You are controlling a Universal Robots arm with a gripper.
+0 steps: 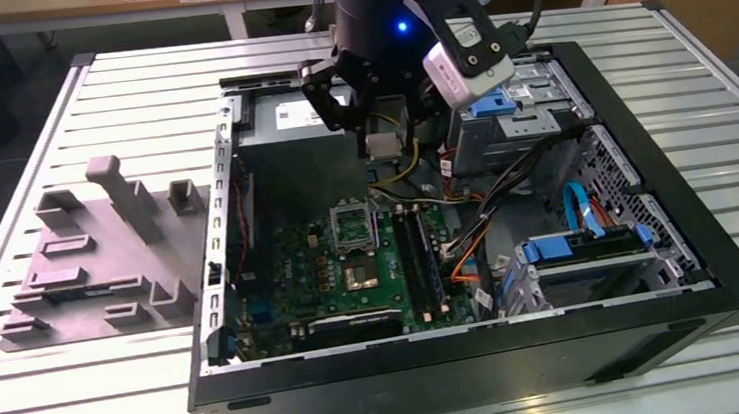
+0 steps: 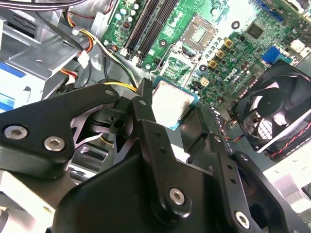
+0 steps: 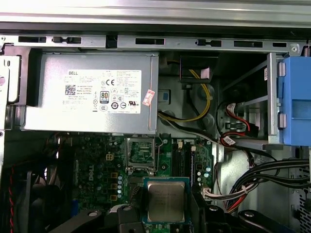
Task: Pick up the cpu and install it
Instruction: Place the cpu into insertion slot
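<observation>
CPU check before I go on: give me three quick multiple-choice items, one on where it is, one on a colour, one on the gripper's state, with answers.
1. Where is the cpu?
A. On the grey tray outside the case
B. Held in the gripper, above the board
C. Seated in the socket

2. What colour is the board?
A. Green
B. Red
C. White

3. The gripper is:
A. Open and empty
B. Shut on a cable
C. Shut on the cpu

Answers: 1 B, the cpu sits between the fingers in both wrist views, clear of the socket; 2 A, green shows all round the socket; 3 C, the fingers close against the cpu's edges.
</observation>
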